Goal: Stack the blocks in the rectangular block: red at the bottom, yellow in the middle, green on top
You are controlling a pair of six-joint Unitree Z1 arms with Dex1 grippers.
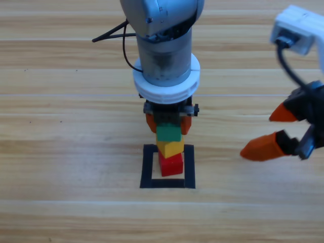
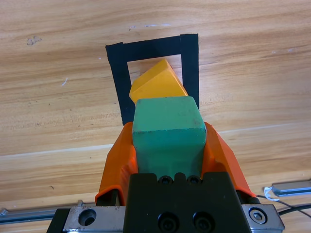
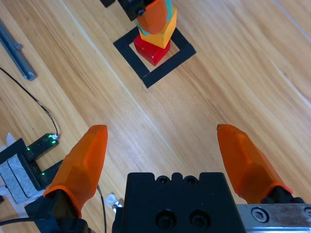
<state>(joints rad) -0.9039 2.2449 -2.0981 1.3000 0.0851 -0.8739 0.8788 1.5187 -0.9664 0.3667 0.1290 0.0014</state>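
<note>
Left gripper point(image 1: 168, 124) pinches the green cube point(image 1: 168, 133) atop yellow point(image 1: 170, 148) and red point(image 1: 171, 164); release remains. Right gripper point(image 1: 276, 131) waits, fingers spread.

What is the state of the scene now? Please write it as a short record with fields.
frame: black tape frame on the wooden table
bottom: red cube inside the frame
middle: yellow cube on the red one, sitting turned
top: green cube on the yellow one
left end effector: shut on the green cube, directly above the stack
right end effector: open, holding nothing, to the right of the frame
</note>
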